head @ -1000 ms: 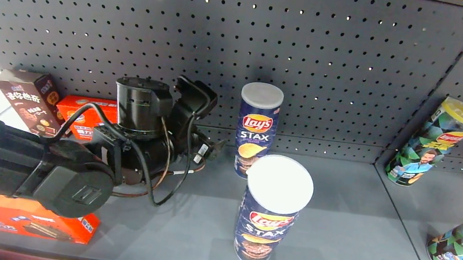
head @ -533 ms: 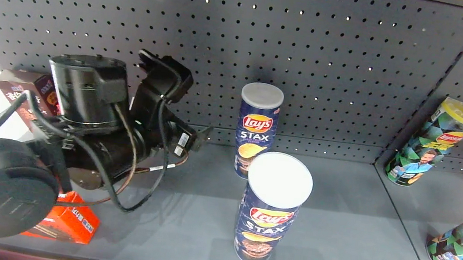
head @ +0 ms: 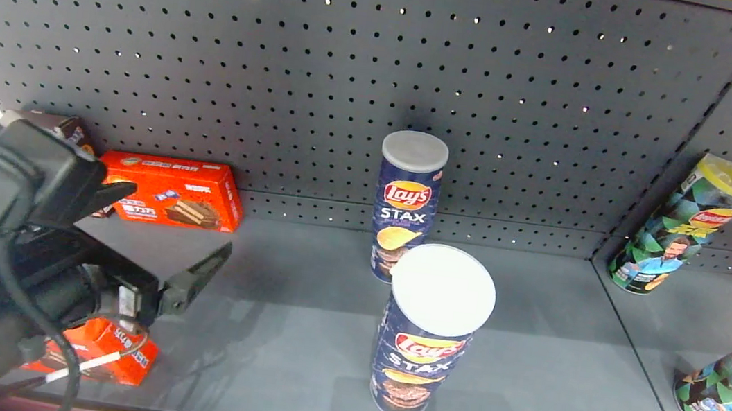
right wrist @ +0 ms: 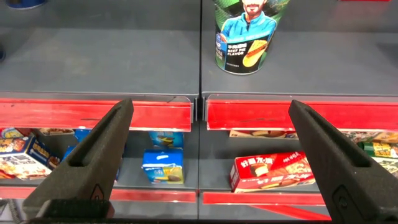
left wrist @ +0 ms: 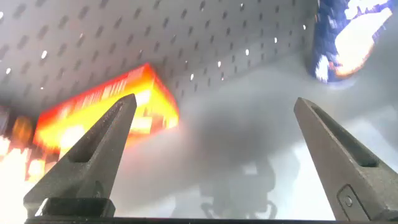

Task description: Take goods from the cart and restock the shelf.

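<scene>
Grey shelf (head: 290, 364) beyond left jaws and right jaws, both wide apart, empty.

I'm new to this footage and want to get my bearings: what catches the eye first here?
A tall dark blue crisp tube with a white lid stands upright near the front edge of the grey shelf, a second dark blue tube just behind it by the grey pegboard wall. At the shelf's left end the left gripper hangs open and empty, in front of a flat orange biscuit box.
</scene>
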Tool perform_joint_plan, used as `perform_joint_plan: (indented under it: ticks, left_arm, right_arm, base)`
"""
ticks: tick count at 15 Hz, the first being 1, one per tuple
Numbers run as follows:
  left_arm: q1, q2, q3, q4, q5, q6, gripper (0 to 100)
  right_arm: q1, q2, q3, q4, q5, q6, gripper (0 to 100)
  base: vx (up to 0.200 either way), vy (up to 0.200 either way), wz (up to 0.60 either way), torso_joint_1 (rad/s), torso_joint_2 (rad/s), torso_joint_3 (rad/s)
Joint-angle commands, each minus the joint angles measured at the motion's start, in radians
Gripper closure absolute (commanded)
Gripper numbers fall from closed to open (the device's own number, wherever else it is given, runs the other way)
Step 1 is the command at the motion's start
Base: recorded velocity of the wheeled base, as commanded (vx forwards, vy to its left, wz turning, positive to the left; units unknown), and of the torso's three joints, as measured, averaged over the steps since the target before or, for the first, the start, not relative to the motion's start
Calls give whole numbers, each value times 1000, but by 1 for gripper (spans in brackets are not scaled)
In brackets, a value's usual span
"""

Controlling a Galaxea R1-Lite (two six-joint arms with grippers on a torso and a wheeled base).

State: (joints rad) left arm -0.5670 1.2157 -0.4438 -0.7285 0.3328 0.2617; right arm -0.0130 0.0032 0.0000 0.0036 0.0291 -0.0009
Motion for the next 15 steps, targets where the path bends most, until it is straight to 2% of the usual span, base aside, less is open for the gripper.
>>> perform_joint_plan:
  ticks: [1, 5, 6, 7, 8, 9, 11, 12, 15]
  left_arm:
    - [6, -102, 48, 0, 0, -13, 0]
    - [4, -105, 25, 3, 2, -13, 0]
    - [6, -113, 30, 4, 3, -13, 0]
    - [4, -128, 37, 9, 3, -13, 0]
    - [4, -133, 53, 9, 2, -13, 0]
    - [7, -137, 66, 9, 3, -15, 0]
    - [7, -145, 71, 9, 0, -15, 0]
    - [6, -143, 60, 9, -1, -15, 0]
    - [6, -143, 70, 9, -3, -15, 0]
  right_arm:
    - [1, 0, 0, -4, -2, 10, 0]
    - [1, 0, -21, -28, -14, 32, 0]
    - [-8, 170, -287, -68, -49, 116, 0]
    - [-1, 356, -405, -42, -75, 171, 0]
    - [8, 365, -430, -28, -51, 150, 0]
    - [21, 366, -425, -20, 35, 59, 0]
    - [28, 414, -456, -30, 112, 25, 0]
    - [51, 457, -482, -28, 198, -5, 0]
    - [108, 563, -503, -30, 339, -140, 0]
  base:
    - [0, 0, 0, 0, 0, 0]
    - [0, 0, 0, 0, 0, 0]
    - [0, 0, 0, 0, 0, 0]
    - [0, 0, 0, 0, 0, 0]
    - [0, 0, 0, 0, 0, 0]
    - [0, 0, 0, 0, 0, 0]
    - [0, 0, 0, 0, 0, 0]
    - [0, 0, 0, 0, 0, 0]
    - [0, 0, 0, 0, 0, 0]
